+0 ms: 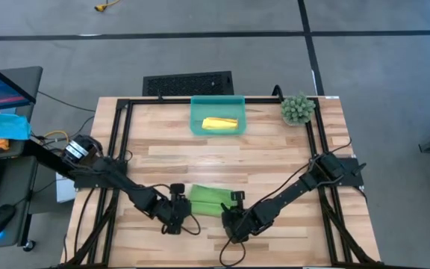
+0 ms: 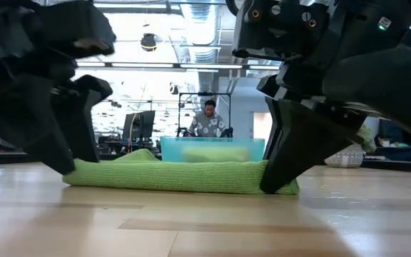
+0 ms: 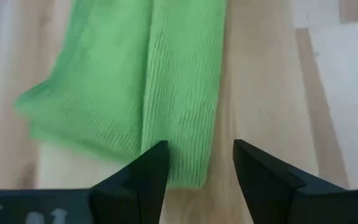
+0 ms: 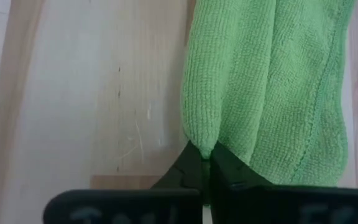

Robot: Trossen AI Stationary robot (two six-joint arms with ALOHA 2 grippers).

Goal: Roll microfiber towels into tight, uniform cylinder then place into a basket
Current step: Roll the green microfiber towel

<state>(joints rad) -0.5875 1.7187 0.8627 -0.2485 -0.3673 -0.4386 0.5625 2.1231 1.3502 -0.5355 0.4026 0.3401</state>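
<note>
The right gripper (image 4: 207, 163) is pinched tight on the near edge of the lime-green ribbed microfiber towel (image 1: 209, 199), its two dark fingers meeting over a small peak of cloth, a hold that looks meant to lift that edge and start it turning over. Across the towel, the left gripper (image 3: 196, 167) has its fingers spread with nothing between them, one fingertip over the cloth's corner and the other over bare wood, probably waiting to take the matching corner so both ends roll evenly. The towel lies folded into a flat band at about six o'clock on the pale slatted wooden table (image 1: 275, 157), between the two grippers; its long axis runs from nine o'clock to three o'clock, and in the low view one end sits slightly humped. Well apart at twelve o'clock stands the translucent teal rectangular plastic basket (image 1: 197, 123), already holding a bright yellow rolled towel (image 1: 221, 124) lying along the same nine-to-three line. A small green potted plant (image 1: 298, 109) sits at about one o'clock.
</note>
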